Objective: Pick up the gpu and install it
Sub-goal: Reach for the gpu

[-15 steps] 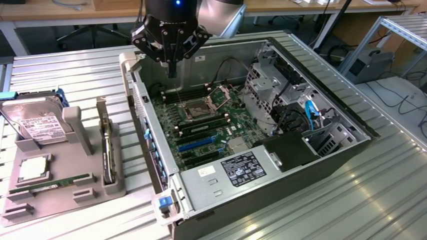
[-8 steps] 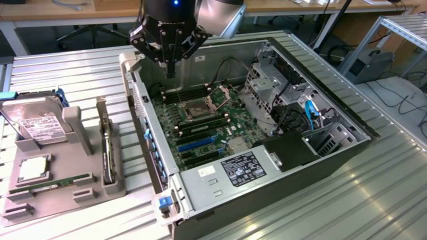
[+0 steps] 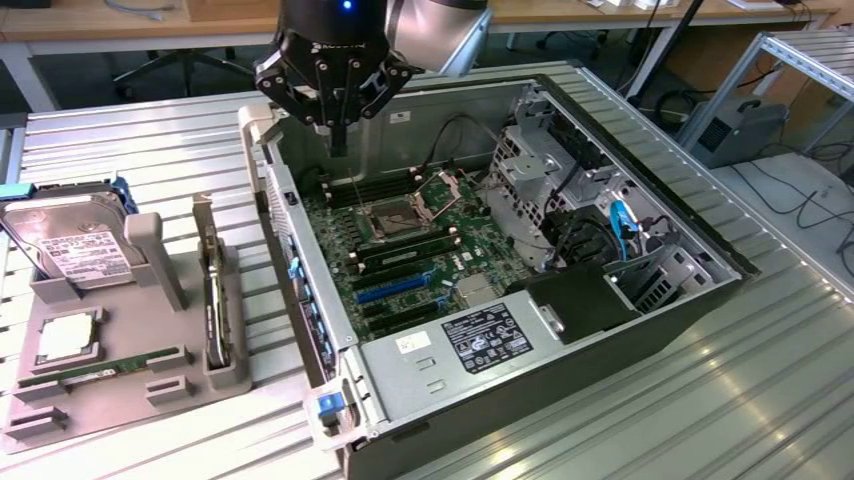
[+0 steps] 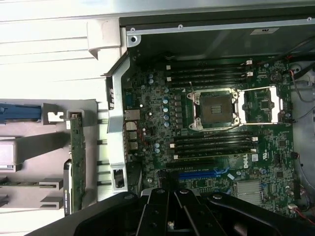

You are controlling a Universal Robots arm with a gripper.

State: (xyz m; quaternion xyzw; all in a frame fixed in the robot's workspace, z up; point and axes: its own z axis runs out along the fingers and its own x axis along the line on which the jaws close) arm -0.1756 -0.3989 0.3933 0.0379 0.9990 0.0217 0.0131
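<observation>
The gpu (image 3: 214,300) stands on its edge in a slot of the grey holder (image 3: 127,390) at the exterior view's left, its metal bracket at the far end. In the wrist view the gpu (image 4: 76,162) appears edge-on beside the case wall. My gripper (image 3: 336,125) hangs shut above the far left corner of the open computer case (image 3: 561,380), holding nothing and well apart from the gpu. The black fingers (image 4: 157,209) meet over the motherboard (image 4: 157,118), near the memory slots.
The holder also carries a silver hard drive (image 3: 78,250), a processor (image 3: 64,340) and a green memory stick (image 3: 107,365). Inside the case are the open processor socket (image 3: 400,212), drive cages (image 3: 534,180) and cables. The ribbed metal table (image 3: 747,380) surrounds everything.
</observation>
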